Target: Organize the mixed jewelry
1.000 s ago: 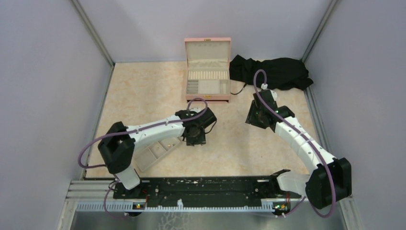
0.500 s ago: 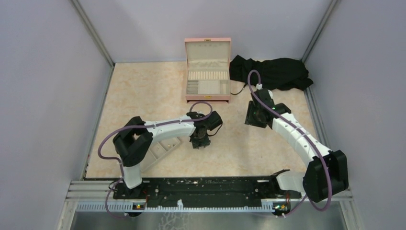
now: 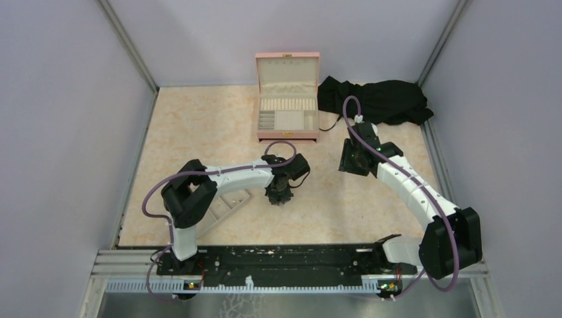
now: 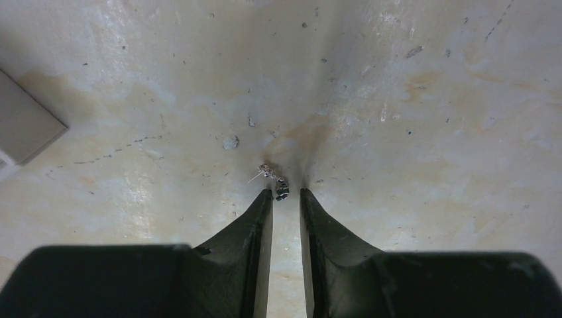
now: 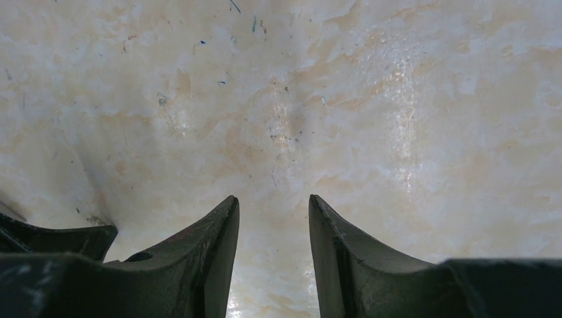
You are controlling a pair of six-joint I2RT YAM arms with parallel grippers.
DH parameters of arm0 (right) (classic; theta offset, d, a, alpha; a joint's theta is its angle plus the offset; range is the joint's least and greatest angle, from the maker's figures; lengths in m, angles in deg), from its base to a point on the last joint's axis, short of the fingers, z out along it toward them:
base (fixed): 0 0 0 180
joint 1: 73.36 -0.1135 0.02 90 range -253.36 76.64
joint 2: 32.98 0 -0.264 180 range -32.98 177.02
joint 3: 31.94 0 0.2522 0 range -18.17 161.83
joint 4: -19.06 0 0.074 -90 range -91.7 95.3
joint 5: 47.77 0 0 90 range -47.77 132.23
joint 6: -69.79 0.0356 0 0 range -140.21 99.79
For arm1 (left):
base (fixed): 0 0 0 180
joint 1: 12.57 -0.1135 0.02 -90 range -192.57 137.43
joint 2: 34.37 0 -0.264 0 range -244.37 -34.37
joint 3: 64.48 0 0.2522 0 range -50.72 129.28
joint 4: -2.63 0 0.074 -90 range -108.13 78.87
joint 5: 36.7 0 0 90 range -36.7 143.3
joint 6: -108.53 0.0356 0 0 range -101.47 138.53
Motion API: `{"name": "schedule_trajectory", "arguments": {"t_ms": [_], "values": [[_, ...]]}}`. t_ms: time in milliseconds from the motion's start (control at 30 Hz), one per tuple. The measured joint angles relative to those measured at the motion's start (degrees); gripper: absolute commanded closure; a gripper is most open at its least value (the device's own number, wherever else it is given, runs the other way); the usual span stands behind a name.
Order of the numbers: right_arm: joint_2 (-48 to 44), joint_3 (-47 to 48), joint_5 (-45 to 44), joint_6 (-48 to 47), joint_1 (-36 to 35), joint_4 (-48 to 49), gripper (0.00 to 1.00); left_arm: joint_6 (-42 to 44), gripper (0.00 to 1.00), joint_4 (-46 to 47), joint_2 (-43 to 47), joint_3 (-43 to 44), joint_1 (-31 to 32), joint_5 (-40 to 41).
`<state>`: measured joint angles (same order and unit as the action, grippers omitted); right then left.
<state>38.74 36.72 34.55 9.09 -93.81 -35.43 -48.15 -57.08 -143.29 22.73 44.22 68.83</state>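
Note:
In the left wrist view a tiny piece of the mixed jewelry point(image 4: 277, 182), a pale metallic bit with a dark bead and a thin pin, lies on the table right at my left gripper's point(image 4: 285, 193) fingertips, partly in the narrow gap between them. The jaws stand a little apart and do not clamp it. A small pale round piece point(image 4: 230, 142) lies a little farther out to the left. In the top view the left gripper point(image 3: 278, 195) points down at mid-table. My right gripper point(image 5: 273, 199) is open and empty over bare table, right of centre point(image 3: 351, 159).
The beige compartment tray point(image 3: 225, 205) lies under the left arm; its corner shows in the left wrist view point(image 4: 23, 126). The open pink box with cream lining point(image 3: 287, 99) stands at the back. A black cloth point(image 3: 378, 99) lies at the back right.
The left arm has swung its elbow right and its gripper has shifted slightly right and lower over the table. The right gripper held nearly still.

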Motion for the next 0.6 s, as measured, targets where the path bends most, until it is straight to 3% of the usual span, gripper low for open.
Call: {"name": "schedule_trajectory", "arguments": {"t_ms": [300, 400, 600], "values": [[0.0, 0.0, 0.0, 0.0, 0.0, 0.0, 0.57, 0.0, 0.86, -0.3, -0.1, 0.0, -0.3, 0.5], [0.0, 0.0, 0.1, 0.0, 0.0, 0.0, 0.57, 0.1, 0.99, -0.5, -0.1, 0.0, -0.3, 0.6], [0.0, 0.0, 0.3, 0.0, 0.0, 0.0, 0.57, 0.7, 1.0, -0.4, 0.0, 0.0, -0.3, 0.8]]}}
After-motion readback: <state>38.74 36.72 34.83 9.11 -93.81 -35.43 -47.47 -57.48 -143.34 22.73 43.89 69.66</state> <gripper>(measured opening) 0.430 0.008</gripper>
